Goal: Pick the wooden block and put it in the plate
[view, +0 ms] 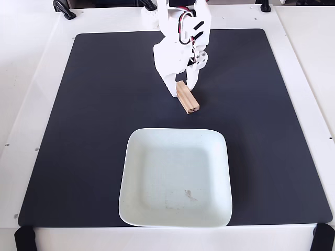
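Note:
The wooden block (189, 101), a small tan piece, lies at an angle on the black mat just above the plate. My white gripper (181, 90) comes down from the top of the fixed view and its two fingers are closed against the sides of the block's far end. The near end of the block, with a small mark, sticks out toward the plate. The plate (125, 183), a large pale square with rounded corners, sits on the mat nearer the front edge, with nothing on it but faint scuffs.
A black mat (89, 130) covers most of the white table (31, 68). Black clamps sit at the front corners (23, 238) and at the far edge (63, 9). The arm's base stands at the top centre.

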